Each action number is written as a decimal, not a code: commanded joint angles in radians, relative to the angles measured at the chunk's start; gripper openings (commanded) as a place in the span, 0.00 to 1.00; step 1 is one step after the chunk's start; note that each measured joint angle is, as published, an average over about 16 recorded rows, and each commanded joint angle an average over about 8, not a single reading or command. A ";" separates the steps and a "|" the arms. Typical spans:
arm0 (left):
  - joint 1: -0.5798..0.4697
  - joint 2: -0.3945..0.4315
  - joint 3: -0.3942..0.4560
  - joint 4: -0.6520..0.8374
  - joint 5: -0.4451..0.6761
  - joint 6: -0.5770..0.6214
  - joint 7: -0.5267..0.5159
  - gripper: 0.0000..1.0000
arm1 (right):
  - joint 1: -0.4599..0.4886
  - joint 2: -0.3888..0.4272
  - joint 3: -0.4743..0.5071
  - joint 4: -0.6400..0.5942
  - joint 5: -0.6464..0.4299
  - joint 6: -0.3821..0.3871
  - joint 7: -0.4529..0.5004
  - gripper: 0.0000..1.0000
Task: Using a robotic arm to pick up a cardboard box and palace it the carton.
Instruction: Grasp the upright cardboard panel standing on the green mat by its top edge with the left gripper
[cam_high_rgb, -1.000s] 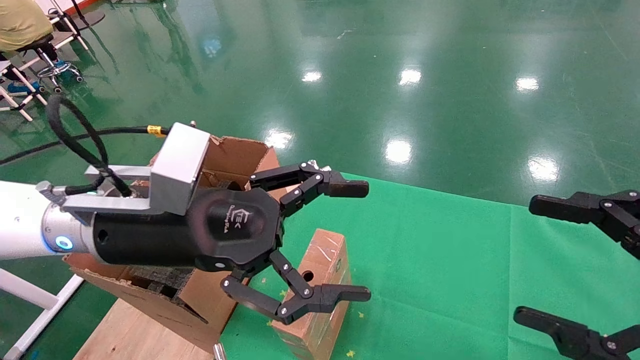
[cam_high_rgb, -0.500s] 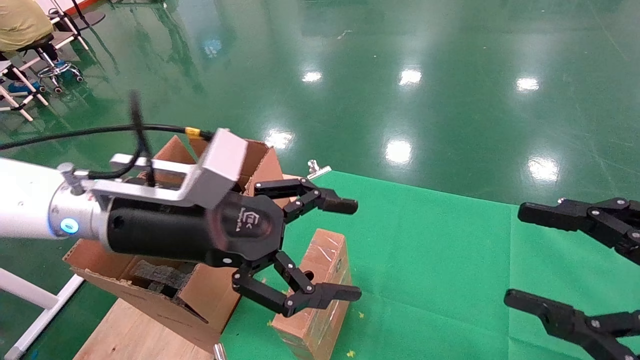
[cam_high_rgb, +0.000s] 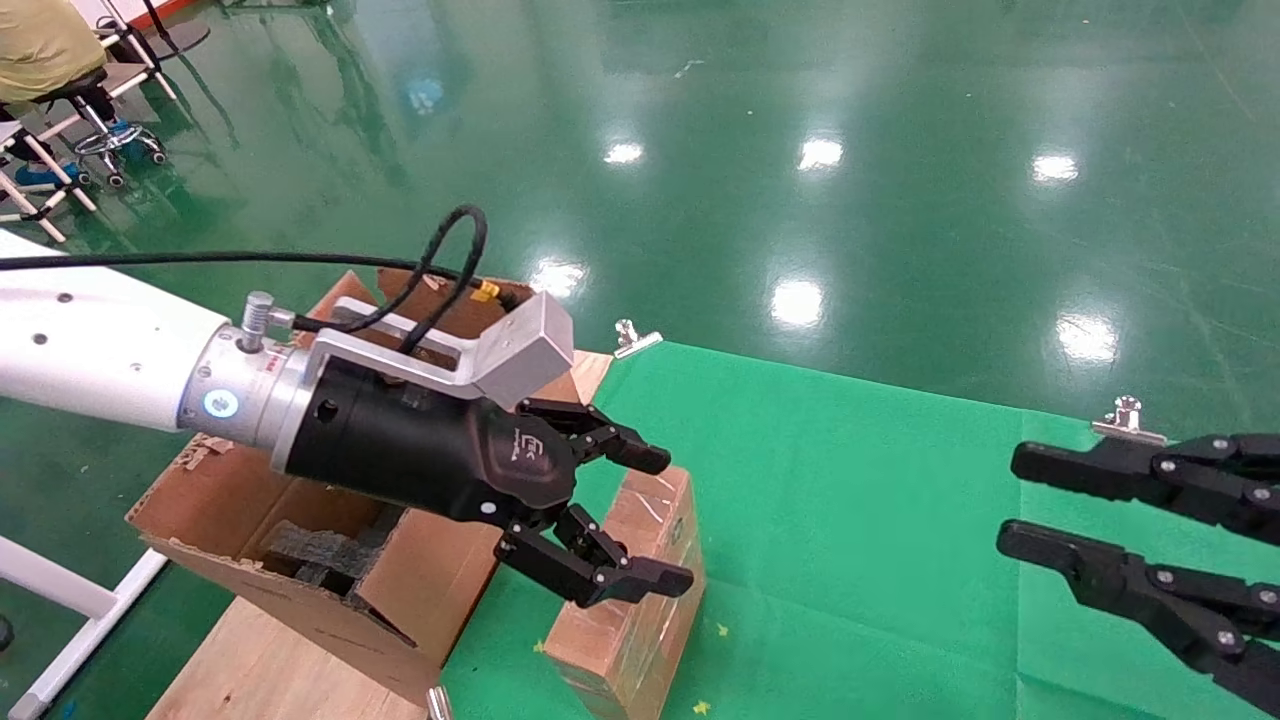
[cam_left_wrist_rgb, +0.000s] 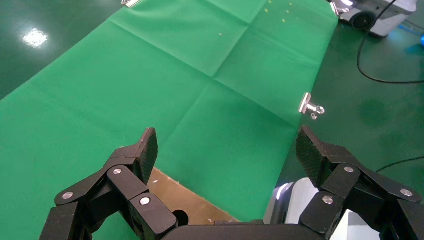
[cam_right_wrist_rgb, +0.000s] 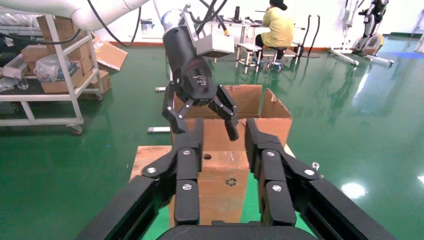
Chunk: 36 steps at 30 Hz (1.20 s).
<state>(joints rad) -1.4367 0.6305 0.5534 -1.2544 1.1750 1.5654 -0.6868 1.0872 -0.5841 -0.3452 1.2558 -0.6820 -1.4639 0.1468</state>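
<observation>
The small taped cardboard box (cam_high_rgb: 622, 640) stands on the green cloth (cam_high_rgb: 850, 520) beside the big carton (cam_high_rgb: 430, 580), which has ragged flaps and black foam (cam_high_rgb: 310, 550) inside. My left gripper (cam_high_rgb: 658, 520), on the white arm, is open and empty, and hovers just over the box's top with a finger on each side. In the left wrist view my left gripper (cam_left_wrist_rgb: 227, 150) has wide jaws, with the box (cam_left_wrist_rgb: 187, 202) below. My right gripper (cam_high_rgb: 1010, 500) is partly closed and empty at the right, apart from the box. The right wrist view shows my right gripper (cam_right_wrist_rgb: 223, 136), the box (cam_right_wrist_rgb: 222, 185), the left gripper (cam_right_wrist_rgb: 200, 125) and the carton (cam_right_wrist_rgb: 270, 107).
The carton sits on a wooden board (cam_high_rgb: 250, 670) at the cloth's left edge. Metal clips (cam_high_rgb: 635, 340) (cam_high_rgb: 1125, 418) hold the cloth's far edge. Shiny green floor lies beyond. A seated person (cam_high_rgb: 40, 50) and stools are far left.
My left gripper has dropped towards the box and turned at the wrist. My right gripper has shifted slightly left and its jaws have come closer together.
</observation>
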 joint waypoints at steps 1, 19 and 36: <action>-0.016 0.005 0.014 0.004 0.016 0.006 -0.027 1.00 | 0.000 0.000 0.000 0.000 0.000 0.000 0.000 0.00; -0.243 0.079 0.242 -0.029 0.259 0.022 -0.399 1.00 | 0.000 0.000 0.000 0.000 0.000 0.000 0.000 0.00; -0.429 0.154 0.601 0.023 0.224 0.013 -0.635 1.00 | 0.000 0.000 0.000 0.000 0.000 0.000 0.000 0.00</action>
<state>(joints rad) -1.8613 0.7857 1.1489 -1.2338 1.4063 1.5791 -1.3231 1.0872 -0.5840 -0.3454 1.2556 -0.6819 -1.4637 0.1466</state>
